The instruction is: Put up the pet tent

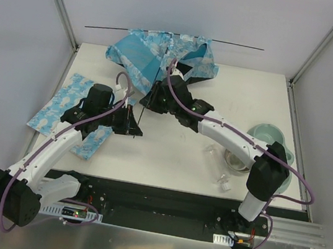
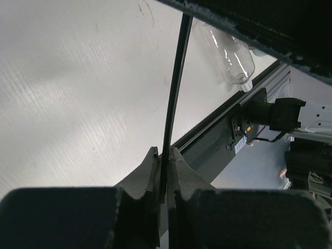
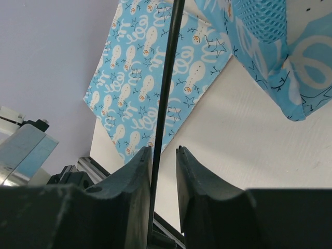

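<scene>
The pet tent (image 1: 146,52), blue printed fabric with turquoise lining, lies slack and collapsed at the table's back; a corner of it shows in the right wrist view (image 3: 280,57). One thin black pole (image 1: 229,43) runs level behind it. A second pole (image 1: 135,115) slants from the tent toward me. My left gripper (image 1: 128,126) is shut on this pole's near end (image 2: 174,88), jaws (image 2: 165,153) pinching it. My right gripper (image 1: 152,100) is open around the same pole (image 3: 168,72) higher up; the pole rests against its left finger (image 3: 140,166), with a gap to the other.
The flat light-blue printed mat (image 1: 68,110) lies at the table's left, also showing in the right wrist view (image 3: 140,72). Teal bowls (image 1: 266,136), a clear bottle (image 1: 219,157) and a small cap (image 1: 225,184) sit at the right. The bottle also shows in the left wrist view (image 2: 231,54).
</scene>
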